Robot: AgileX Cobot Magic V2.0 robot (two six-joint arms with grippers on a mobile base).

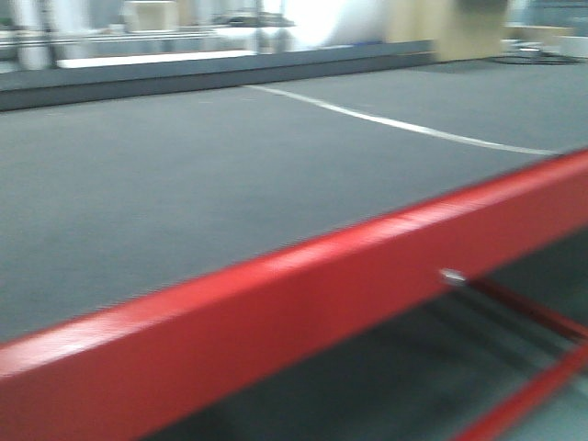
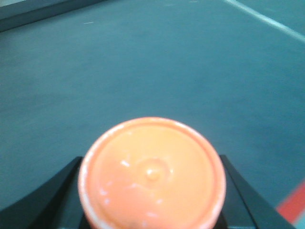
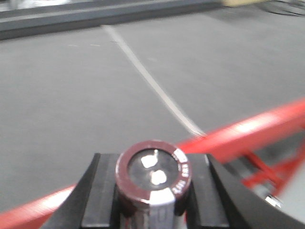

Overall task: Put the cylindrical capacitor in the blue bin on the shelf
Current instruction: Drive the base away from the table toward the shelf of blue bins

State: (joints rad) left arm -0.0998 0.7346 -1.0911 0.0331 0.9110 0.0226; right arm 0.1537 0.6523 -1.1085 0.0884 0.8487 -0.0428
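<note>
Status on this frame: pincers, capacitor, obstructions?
Right pincer shut on cylindrical capacitor. Left pincer shut on orange round object. Shelf not in view; red-framed table ahead.

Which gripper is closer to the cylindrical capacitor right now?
Right. The right gripper holds the cylindrical capacitor itself; the left gripper holds an orange object, with no capacitor in its view.

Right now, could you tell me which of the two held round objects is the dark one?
The cylindrical capacitor in the right end effector: maroon-rimmed, with two pale terminals. The left end effector holds a plain orange object.
</note>
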